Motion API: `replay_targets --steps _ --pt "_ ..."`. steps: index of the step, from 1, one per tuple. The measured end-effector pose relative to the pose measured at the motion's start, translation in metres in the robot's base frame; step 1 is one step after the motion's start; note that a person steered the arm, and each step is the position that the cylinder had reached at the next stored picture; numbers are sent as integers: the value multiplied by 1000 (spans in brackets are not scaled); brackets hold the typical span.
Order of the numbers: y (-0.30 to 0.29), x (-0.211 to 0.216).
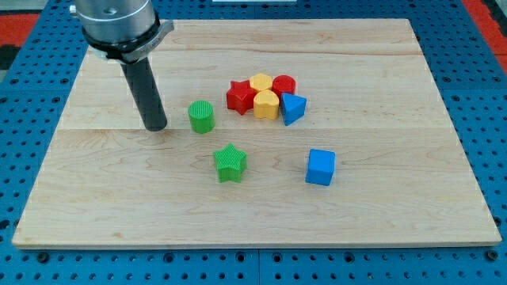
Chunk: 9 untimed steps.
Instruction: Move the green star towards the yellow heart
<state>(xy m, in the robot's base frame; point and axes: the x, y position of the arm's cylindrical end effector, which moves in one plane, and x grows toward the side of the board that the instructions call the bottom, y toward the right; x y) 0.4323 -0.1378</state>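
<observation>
The green star (230, 162) lies near the middle of the wooden board, toward the view's bottom. The yellow heart (266, 104) sits in a tight cluster above and to the right of it, between a red star (241, 96) and a blue triangular block (292, 108). My tip (156, 126) rests on the board to the left of a green cylinder (202, 116), above and well left of the green star, touching no block.
A yellow hexagonal block (261, 82) and a red cylinder (284, 84) sit at the back of the cluster. A blue cube (321, 167) lies right of the green star. The board (396, 214) rests on a blue pegboard.
</observation>
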Motion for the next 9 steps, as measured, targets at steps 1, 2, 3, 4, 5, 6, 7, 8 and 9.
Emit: replay_targets --steps 1,2,3,4,5,6,7,8,9 --pt "49 0" --pt "89 0" --pt "87 5" --pt "64 33" --pt "43 61" --pt "34 95" --pt "60 100" --pt "82 104" --pt "104 106"
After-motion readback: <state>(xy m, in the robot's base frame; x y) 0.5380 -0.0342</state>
